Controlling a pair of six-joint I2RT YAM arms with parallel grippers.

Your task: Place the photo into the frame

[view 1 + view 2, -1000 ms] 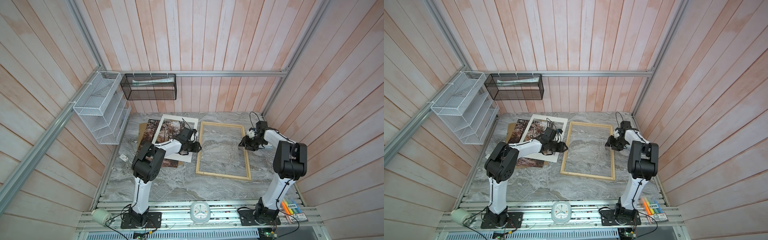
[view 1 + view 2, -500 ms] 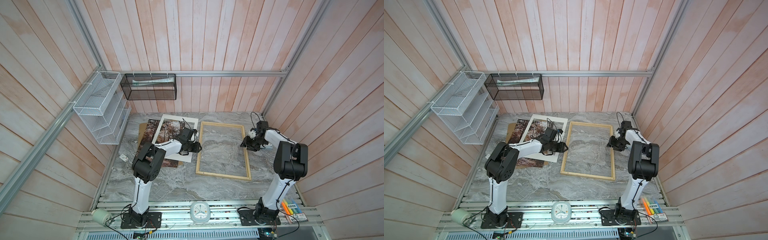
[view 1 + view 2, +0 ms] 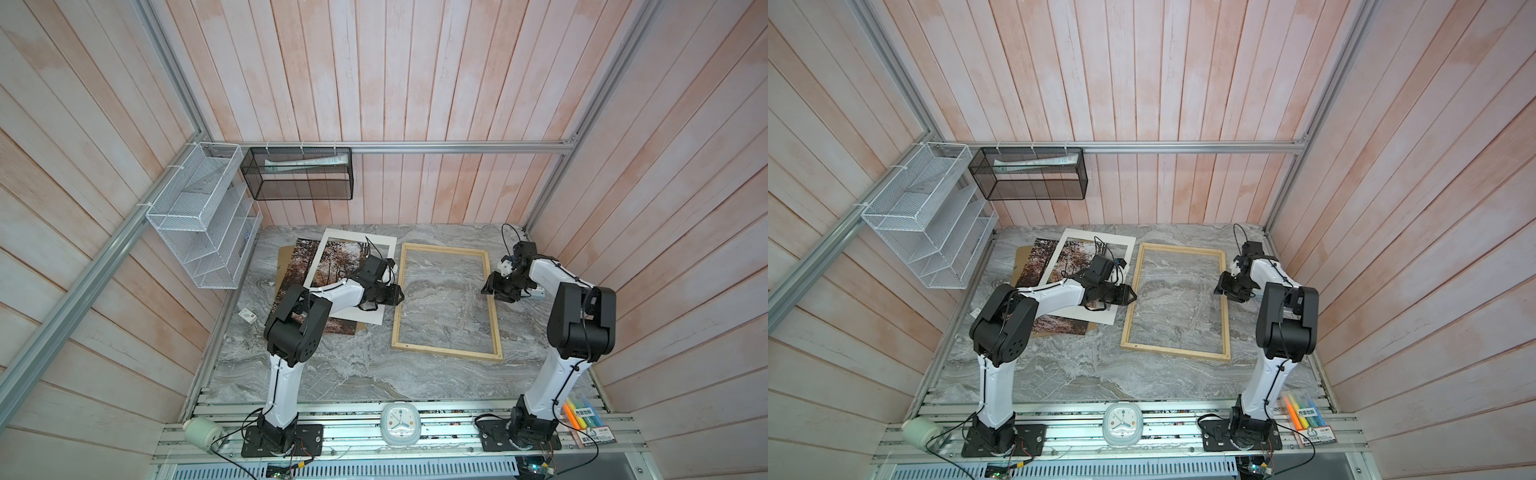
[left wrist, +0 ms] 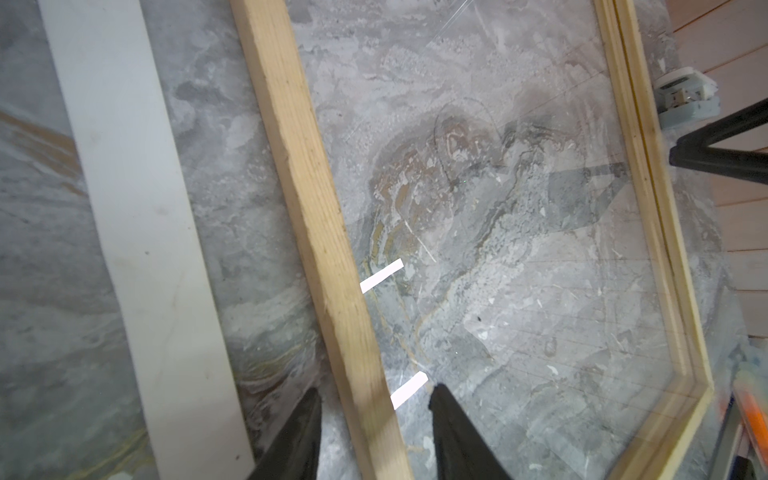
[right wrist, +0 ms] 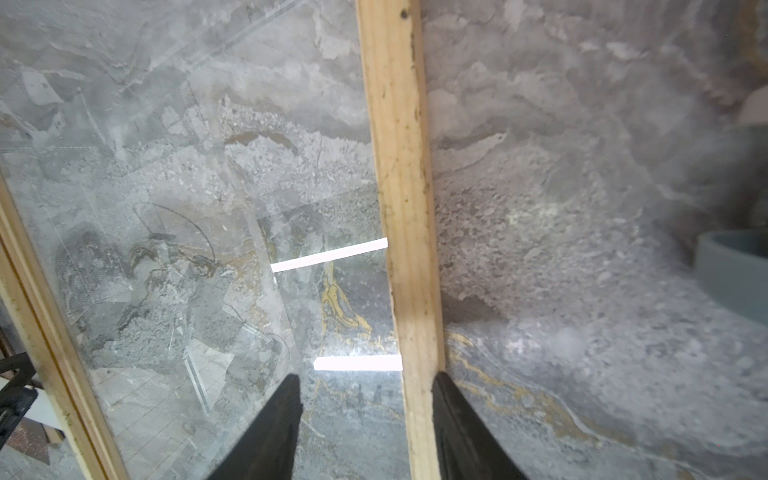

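The frame (image 3: 446, 351) (image 3: 1175, 352), thin pale wood with a reflecting pane, lies flat on the marble table. The photo (image 3: 297, 266) (image 3: 1040, 257), an autumn forest print, lies to its left, partly covered by a white mat (image 3: 357, 318) (image 3: 1096, 316). My left gripper (image 3: 400, 296) (image 3: 1133, 296) (image 4: 376, 392) is open and straddles the frame's left rail (image 4: 316, 199) without clamping it. My right gripper (image 3: 486, 289) (image 3: 1219, 287) (image 5: 365, 380) is open astride the right rail (image 5: 399, 166). One of its fingers (image 5: 457, 415) rests against the rail's outer side.
A brown backing board (image 3: 284, 259) lies under the photo. A white wire rack (image 3: 199, 232) and a black mesh basket (image 3: 299, 174) hang on the walls. A clock (image 3: 401, 424) and highlighters (image 3: 582, 415) sit at the front. A small grey-blue object (image 3: 538, 294) lies by the right arm.
The right wrist has shifted slightly over the frame's right rail. The left arm, frame, mat and photo have not moved.
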